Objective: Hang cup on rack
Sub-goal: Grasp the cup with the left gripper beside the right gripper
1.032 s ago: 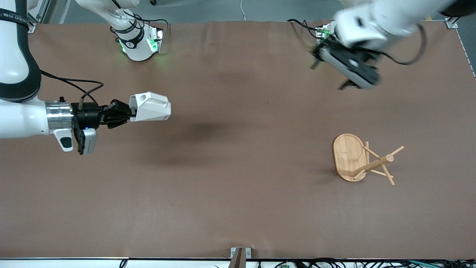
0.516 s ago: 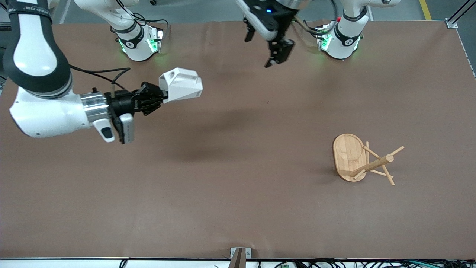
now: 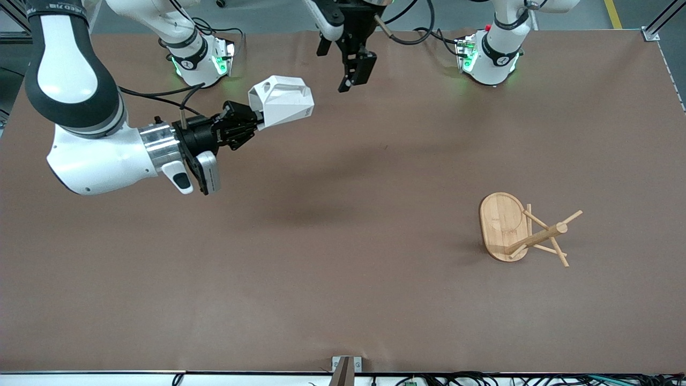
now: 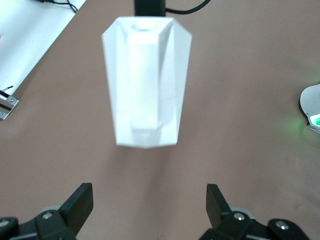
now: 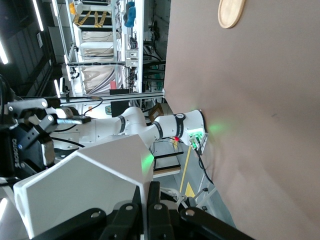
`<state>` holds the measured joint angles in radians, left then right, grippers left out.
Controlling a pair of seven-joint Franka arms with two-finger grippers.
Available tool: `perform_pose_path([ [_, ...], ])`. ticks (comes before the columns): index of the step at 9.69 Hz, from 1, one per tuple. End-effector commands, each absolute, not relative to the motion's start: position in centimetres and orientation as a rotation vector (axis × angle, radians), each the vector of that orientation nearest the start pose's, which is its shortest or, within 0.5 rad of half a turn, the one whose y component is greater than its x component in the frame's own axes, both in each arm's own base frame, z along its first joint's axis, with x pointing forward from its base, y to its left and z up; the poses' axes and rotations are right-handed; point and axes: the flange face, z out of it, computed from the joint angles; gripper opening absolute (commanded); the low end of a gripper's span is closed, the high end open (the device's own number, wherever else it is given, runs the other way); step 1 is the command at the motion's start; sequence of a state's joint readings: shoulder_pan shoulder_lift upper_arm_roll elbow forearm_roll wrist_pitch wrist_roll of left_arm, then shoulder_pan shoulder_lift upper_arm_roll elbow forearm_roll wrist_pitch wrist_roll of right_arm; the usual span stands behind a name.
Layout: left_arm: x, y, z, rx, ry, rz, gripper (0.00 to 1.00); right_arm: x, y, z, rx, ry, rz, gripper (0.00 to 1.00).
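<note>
No legible text anywhere.

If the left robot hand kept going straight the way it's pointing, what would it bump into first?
Probably the cup. In the left wrist view it sits straight ahead of the open left gripper, held up in the air by the right gripper. Depth is hard to judge, so it might pass over or under it.

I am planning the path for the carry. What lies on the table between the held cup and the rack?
Nothing: the front view shows only bare brown table between the cup, held up by the right gripper, and the rack.
</note>
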<state>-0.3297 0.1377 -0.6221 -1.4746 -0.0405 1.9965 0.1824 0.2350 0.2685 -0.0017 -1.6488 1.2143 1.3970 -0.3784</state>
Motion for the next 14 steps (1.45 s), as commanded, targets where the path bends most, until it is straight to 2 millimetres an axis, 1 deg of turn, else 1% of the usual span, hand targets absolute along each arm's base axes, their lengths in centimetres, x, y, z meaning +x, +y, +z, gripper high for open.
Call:
perform_pose_path([
  [1, 38.8, -50.2, 63.0, -2.839, 1.763, -0.552, 1.00, 55.4, 25.9, 50.7, -1.759, -0.414, 0.406, 0.02],
  [3, 39.4, -50.4, 62.4, -2.843, 1.762, -0.553, 1.00, 55.0, 27.6, 50.8, -1.765, -0.394, 0.429, 0.02],
  [4, 39.8, -50.5, 61.9, -2.851, 1.762, -0.556, 0.99, 54.9, 27.8, 50.8, -1.769, -0.385, 0.434, 0.02],
  [6, 40.2, -50.4, 61.9, -2.833, 1.757, -0.579, 0.98, 54.5, 29.0, 51.4, -1.773, -0.370, 0.464, 0.03],
  [7, 40.5, -50.7, 61.3, -2.840, 1.759, -0.580, 0.97, 54.6, 29.0, 51.4, -1.776, -0.363, 0.465, 0.03],
  [8, 40.8, -50.8, 61.1, -2.845, 1.759, -0.590, 0.94, 54.5, 29.5, 51.4, -1.784, -0.358, 0.454, 0.03],
  [9, 41.0, -50.9, 60.7, -2.841, 1.764, -0.590, 0.88, 54.5, 29.7, 51.5, -1.790, -0.343, 0.466, 0.03],
  [10, 41.1, -50.9, 60.7, -2.841, 1.764, -0.588, 0.71, 54.6, 29.7, 51.9, -1.790, -0.345, 0.461, 0.03],
  [11, 41.1, -50.8, 60.5, -2.831, 1.762, -0.588, 0.52, 54.7, 29.6, 52.0, -1.790, -0.343, 0.460, 0.06],
  [12, 41.3, -50.7, 60.2, -2.832, 1.758, -0.576, 0.35, 55.0, 29.3, 52.2, -1.796, -0.336, 0.447, 0.99],
  [13, 41.5, -50.4, 59.8, -2.831, 1.753, -0.560, 0.24, 55.4, 28.9, 53.2, -1.809, -0.332, 0.434, 1.00],
  [14, 41.6, -50.2, 59.5, -2.837, 1.741, -0.542, 0.21, 55.5, 28.6, 53.6, -1.820, -0.317, 0.436, 1.00],
])
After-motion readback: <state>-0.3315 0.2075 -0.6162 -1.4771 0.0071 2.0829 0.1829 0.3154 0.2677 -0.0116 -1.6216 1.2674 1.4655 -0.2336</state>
